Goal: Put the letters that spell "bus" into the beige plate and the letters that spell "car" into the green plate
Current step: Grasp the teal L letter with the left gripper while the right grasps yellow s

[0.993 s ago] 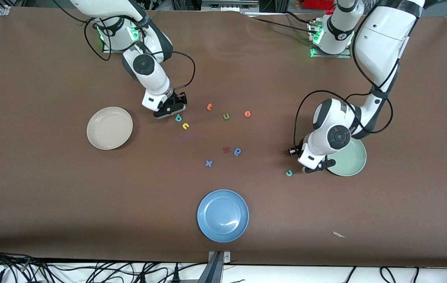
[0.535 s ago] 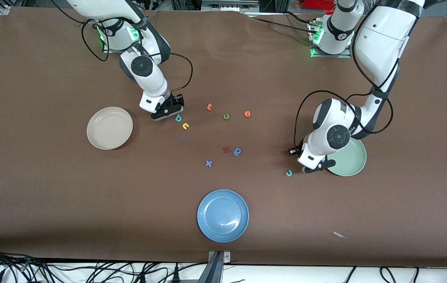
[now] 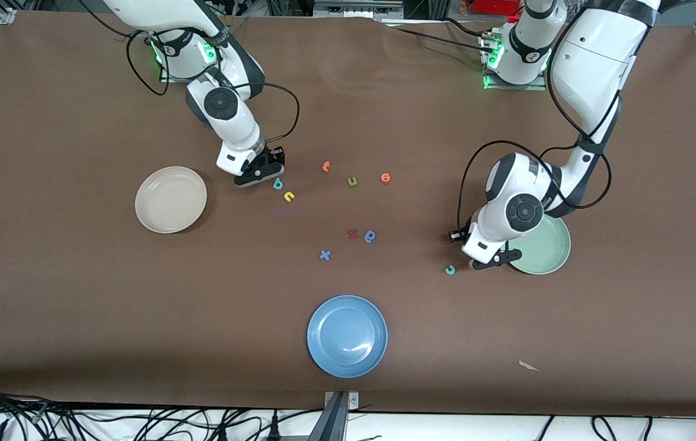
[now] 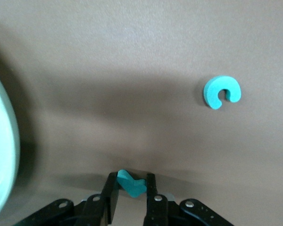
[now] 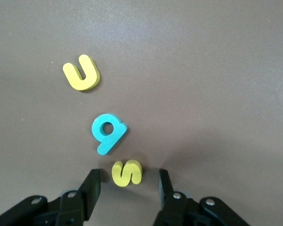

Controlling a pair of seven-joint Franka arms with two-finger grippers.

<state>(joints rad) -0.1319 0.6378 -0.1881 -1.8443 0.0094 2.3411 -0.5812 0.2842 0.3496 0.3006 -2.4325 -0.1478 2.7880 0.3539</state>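
Observation:
My left gripper (image 4: 130, 181) (image 3: 490, 261) is shut on a small teal letter, the "r" (image 4: 132, 184), low over the table beside the rim of the green plate (image 3: 545, 250) (image 4: 0, 155). The teal "c" (image 4: 221, 92) (image 3: 450, 269) lies flat on the table close by. My right gripper (image 5: 128, 176) (image 3: 257, 176) is open and low, one finger on each side of the yellow "s" (image 5: 127, 173), with a gap on both sides. The teal "b" (image 5: 108, 133) (image 3: 277, 184) and the yellow "u" (image 5: 81, 72) (image 3: 289, 196) lie next to it. The beige plate (image 3: 171, 199) holds nothing.
A blue plate (image 3: 347, 336) sits nearer the front camera. Loose letters lie mid-table: an orange one (image 3: 326, 166), an olive "u" (image 3: 352, 180), an orange round one (image 3: 385, 177), a red one (image 3: 352, 233), a blue one (image 3: 370, 236) and a blue "x" (image 3: 325, 255).
The left gripper's fingers have closed on the teal letter. The right gripper has shifted slightly toward the beige plate and its fingers have narrowed a little.

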